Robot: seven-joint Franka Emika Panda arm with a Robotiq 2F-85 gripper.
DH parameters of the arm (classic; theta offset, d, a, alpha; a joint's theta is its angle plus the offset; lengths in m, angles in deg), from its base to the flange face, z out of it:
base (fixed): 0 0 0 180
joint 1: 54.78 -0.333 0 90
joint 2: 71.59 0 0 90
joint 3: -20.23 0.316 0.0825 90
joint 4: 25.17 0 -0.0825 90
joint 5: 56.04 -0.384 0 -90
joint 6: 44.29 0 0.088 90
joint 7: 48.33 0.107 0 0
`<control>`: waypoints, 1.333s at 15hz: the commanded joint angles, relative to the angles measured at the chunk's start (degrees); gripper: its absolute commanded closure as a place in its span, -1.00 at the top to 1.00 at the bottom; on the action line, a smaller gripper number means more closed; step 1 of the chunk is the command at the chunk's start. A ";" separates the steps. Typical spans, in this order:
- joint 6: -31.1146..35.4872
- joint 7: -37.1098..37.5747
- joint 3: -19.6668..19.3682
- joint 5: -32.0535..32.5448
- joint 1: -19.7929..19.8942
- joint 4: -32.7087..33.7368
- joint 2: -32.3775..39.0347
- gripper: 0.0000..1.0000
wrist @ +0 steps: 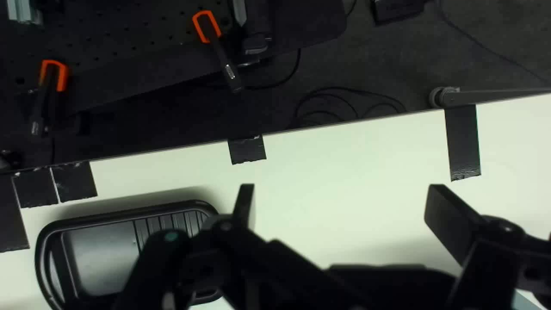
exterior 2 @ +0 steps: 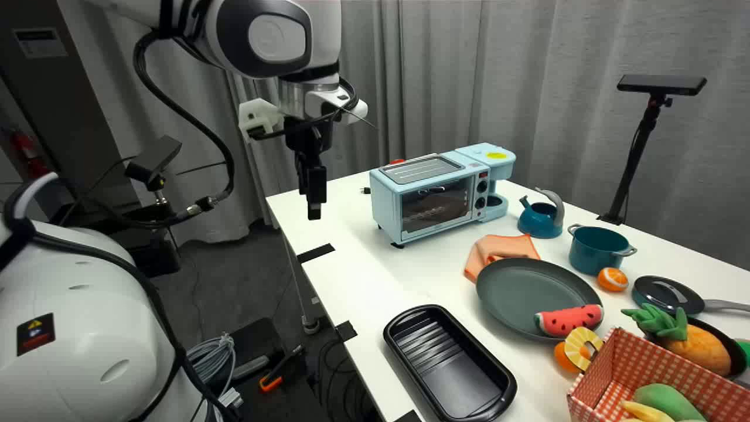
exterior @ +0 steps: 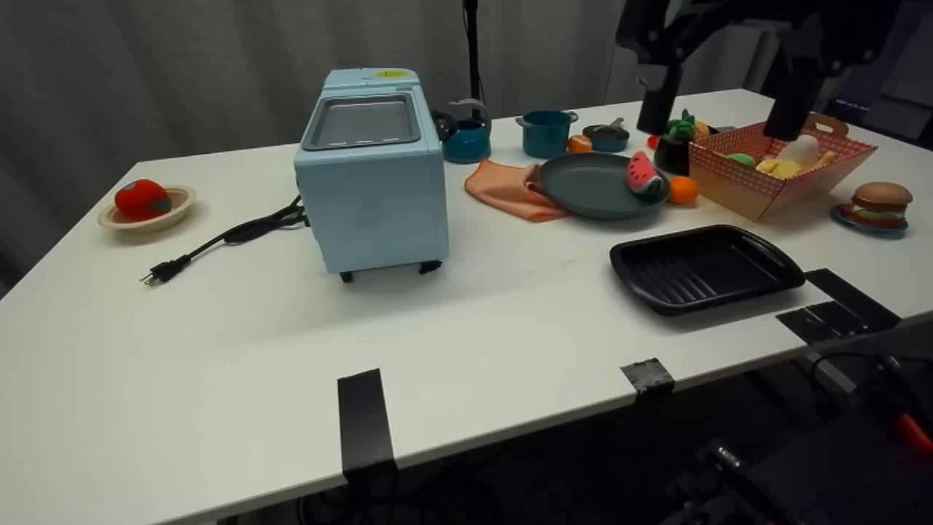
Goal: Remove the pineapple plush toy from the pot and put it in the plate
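The pineapple plush toy, orange with a green leafy tuft, lies tilted in the dark pot beside the checkered basket. Its tuft sticks out above the rim in an exterior view. The round dark grey plate lies on the table and also shows in an exterior view; a watermelon slice toy rests on it. My gripper is open and empty, held above the table near its front edge, far from the pot. The wrist view shows its spread fingers with bare table below; toy, pot and plate are out of that view.
A black ridged tray lies near the front edge. The checkered basket holds toy food beside the pot. A light blue toaster oven, kettle, teal pot, orange ball and orange cloth stand around.
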 commanded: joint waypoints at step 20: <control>0.89 -3.30 -0.95 10.83 3.06 4.00 2.13 1.00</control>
